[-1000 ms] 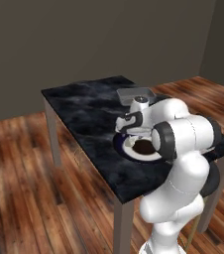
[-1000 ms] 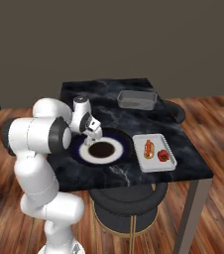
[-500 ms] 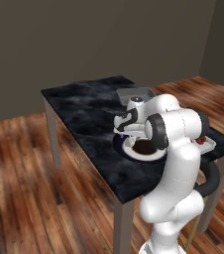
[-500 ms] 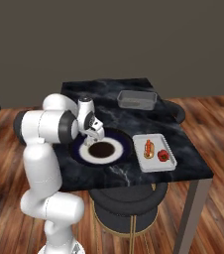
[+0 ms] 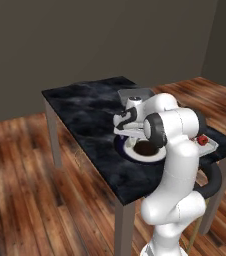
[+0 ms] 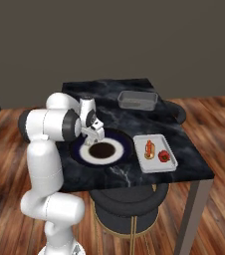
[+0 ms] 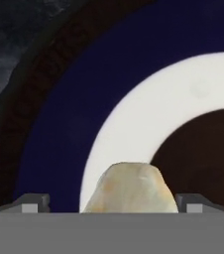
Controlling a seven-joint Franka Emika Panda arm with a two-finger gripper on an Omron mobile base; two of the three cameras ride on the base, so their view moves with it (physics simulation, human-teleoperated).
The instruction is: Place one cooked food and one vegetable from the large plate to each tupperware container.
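Currently the arm folds low over the large plate [image 6: 102, 150] at the tabletop's [image 6: 109, 94] middle, pincer [image 7: 111, 202] spread wide, a pale food lump [image 7: 131, 188] between its tips. Pale tray [image 6: 155, 153] lies just right of the plate near the front edge; darker tray [image 6: 137, 99] sits farther back, bare tabletop around it.

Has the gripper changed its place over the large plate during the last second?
No. The gripper hangs open over the large plate's left rim as before; only the arm's elbow swung.
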